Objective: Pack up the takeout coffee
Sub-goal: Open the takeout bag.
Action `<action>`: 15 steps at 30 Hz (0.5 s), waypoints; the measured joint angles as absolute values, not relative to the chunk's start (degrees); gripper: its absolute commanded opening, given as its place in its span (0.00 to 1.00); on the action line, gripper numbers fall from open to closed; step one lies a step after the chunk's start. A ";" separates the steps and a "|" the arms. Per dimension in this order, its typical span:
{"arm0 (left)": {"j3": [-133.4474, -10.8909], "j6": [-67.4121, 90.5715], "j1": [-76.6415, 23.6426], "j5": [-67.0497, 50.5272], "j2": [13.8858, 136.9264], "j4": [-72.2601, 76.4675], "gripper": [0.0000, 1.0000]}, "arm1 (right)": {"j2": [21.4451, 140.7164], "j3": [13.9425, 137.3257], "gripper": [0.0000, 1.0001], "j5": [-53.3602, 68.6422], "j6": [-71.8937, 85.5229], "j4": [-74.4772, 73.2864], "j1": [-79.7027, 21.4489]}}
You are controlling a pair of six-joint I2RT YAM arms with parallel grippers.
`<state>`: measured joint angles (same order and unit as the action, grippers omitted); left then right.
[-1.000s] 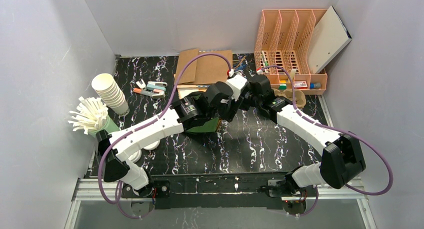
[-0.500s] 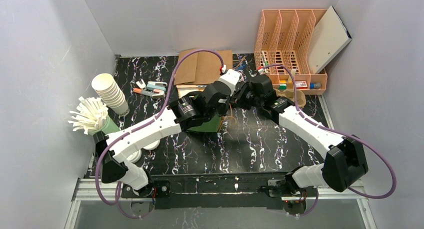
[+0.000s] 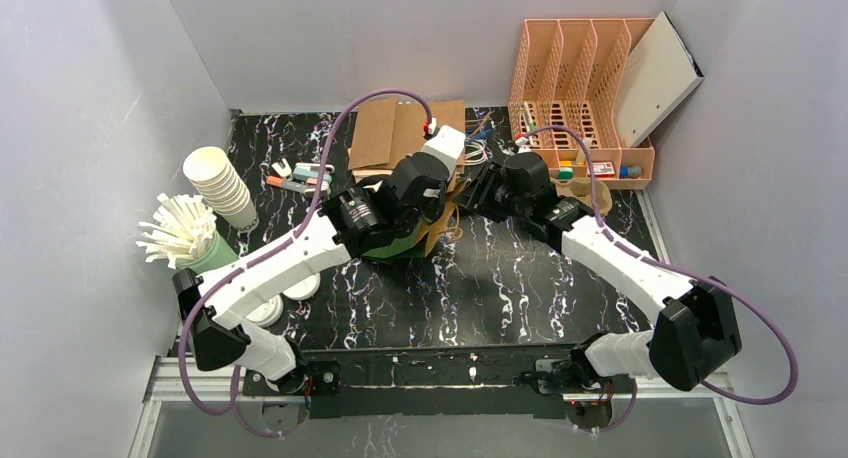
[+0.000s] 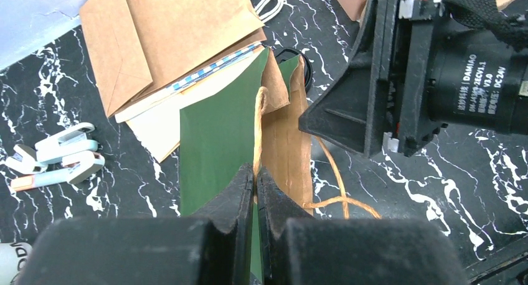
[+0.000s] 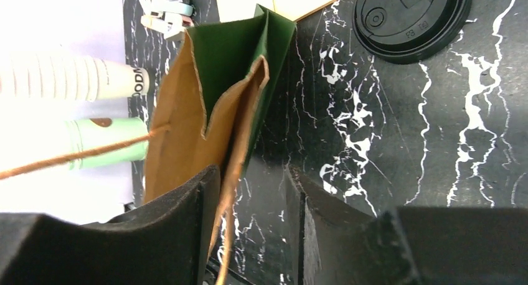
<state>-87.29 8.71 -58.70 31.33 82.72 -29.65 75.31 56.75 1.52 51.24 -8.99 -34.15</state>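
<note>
Because the left gripper [image 4: 255, 173] has its two fingers pressed fully together on the twine handle of the paper bag [image 4: 218, 135], the bag is held by one handle only. The right gripper [image 5: 252, 170] is just beside it at the mouth of the bag. Its jaws stand apart, and one wall of the bag lies against the inner face of one finger, but nothing is pinched there.

The bag is in the middle of the table [image 3: 480, 298], between the two wrists. It is green outside and brown inside, and its mouth is only partly open. Whether its bottom rests on the table, I cannot tell.

I judge that the bag is very light and made of thin paper. It will fold along its side creases and not keep its shape, and the rim can tear if the two walls are pulled apart quickly. The best place to hold seems to be the rim near the root of the twine handle [image 4: 330, 173], with a deep pinch, because a shallow one may slip off the smooth paper. The handle itself is loose cord and gives no control.

Farther out, a black lid [image 5: 411, 17] lies flat on the table near the bag. The stack of paper cups [image 3: 220, 183] is well apart, at the left side.
</note>
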 measured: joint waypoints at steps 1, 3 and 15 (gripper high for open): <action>-87.33 8.45 -58.70 31.62 82.52 -29.69 0.00 | 74.85 56.23 0.56 1.50 50.39 -8.91 -34.15; -87.53 7.92 -58.70 32.05 82.32 -29.82 0.00 | 73.95 55.20 0.60 1.54 48.75 -8.86 -34.15; -88.20 5.10 -58.67 32.16 80.64 -29.65 0.00 | 69.14 53.91 0.73 11.70 39.72 -9.10 -34.15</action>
